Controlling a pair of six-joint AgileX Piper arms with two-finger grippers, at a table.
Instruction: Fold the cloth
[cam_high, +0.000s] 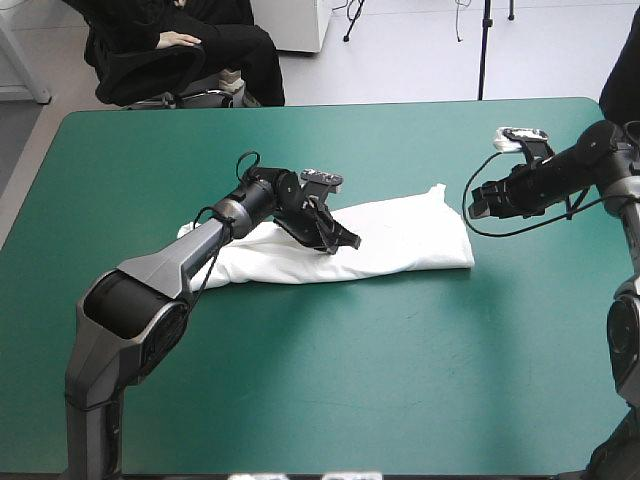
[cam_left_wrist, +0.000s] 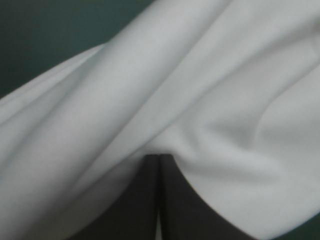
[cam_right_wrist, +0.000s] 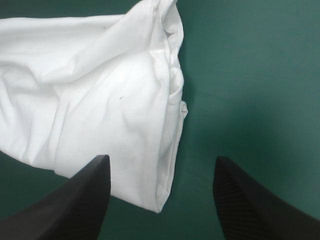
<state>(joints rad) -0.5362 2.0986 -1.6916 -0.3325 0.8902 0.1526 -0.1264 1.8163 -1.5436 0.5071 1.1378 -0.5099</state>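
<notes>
The T-shirt (cam_high: 405, 240) lies as a long, softly creased white bundle in the middle of the teal-green cover (cam_high: 350, 380). The left gripper (cam_high: 338, 238) is over a fold near the bundle's middle, its black fingers pressed together above puckered fabric. The right gripper (cam_high: 487, 203) hangs just off the bundle's right end, fingers spread wide.

Robotics lab, robot arm (cam_high: 150, 290), teal-green table (cam_high: 400, 380)

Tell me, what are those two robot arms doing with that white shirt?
They are folding it. The T-shirt lies as a long folded bundle on the teal-green table. The left gripper is over the cloth near its middle, fingers shut on nothing. The right gripper is open, beside the bundle's right end, holding nothing.
</notes>
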